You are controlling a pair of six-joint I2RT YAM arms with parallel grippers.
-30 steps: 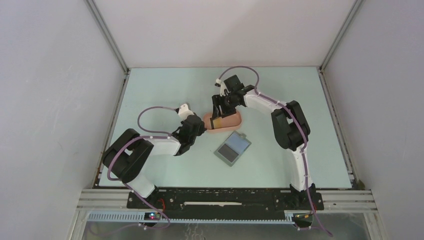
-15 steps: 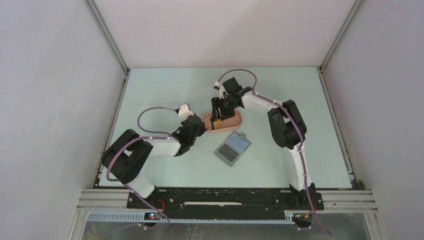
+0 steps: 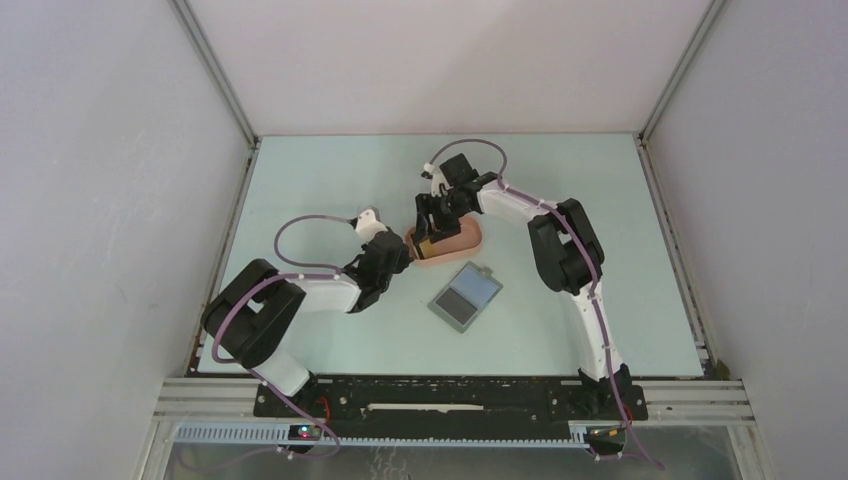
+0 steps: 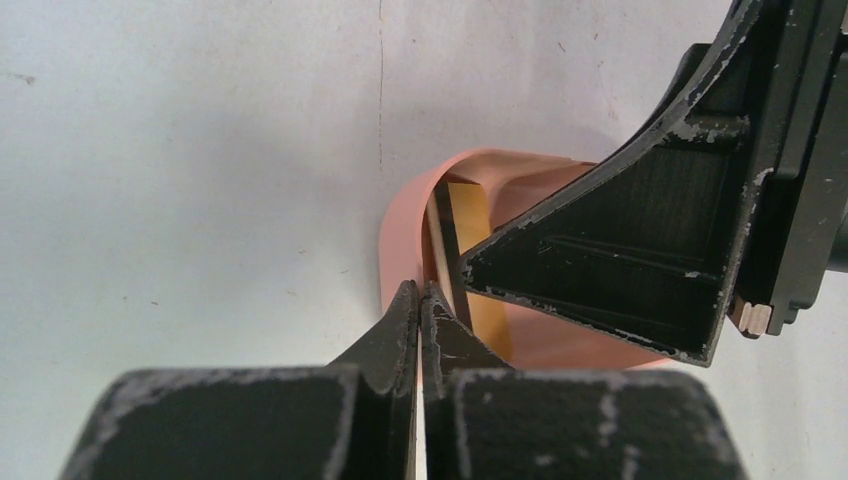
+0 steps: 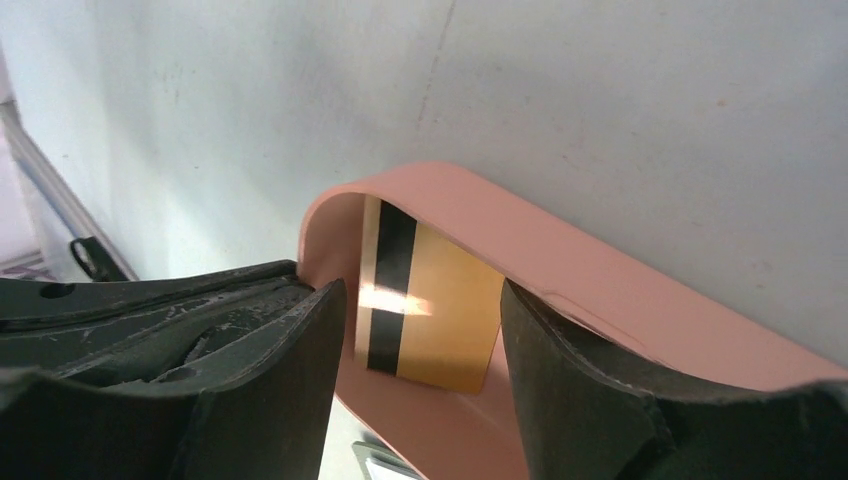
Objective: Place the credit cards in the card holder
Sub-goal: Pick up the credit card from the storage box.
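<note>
The credit card [image 5: 445,320] that I can make out is yellowish with a black stripe, and it sits in the left end of the pink tray [image 3: 470,238], leaning up against the tray's curved wall rather than lying flat. My right gripper [image 5: 420,300] is down over that end of the tray with its jaws spread wide, one finger on either side of the card. In the right wrist view a thin strip of pink shows between one finger and the card's edge, so I read the jaws as apart and not clamped on it. My left gripper [image 4: 420,298] has its fingertips closed on the tray's near rim at the same end. The card holder [image 3: 465,297] lies unfolded on the table [image 3: 330,180], darker bluish-grey inside facing up, its small tab on the far edge. It rests just on the near side of the tray, between the two arms.
</note>
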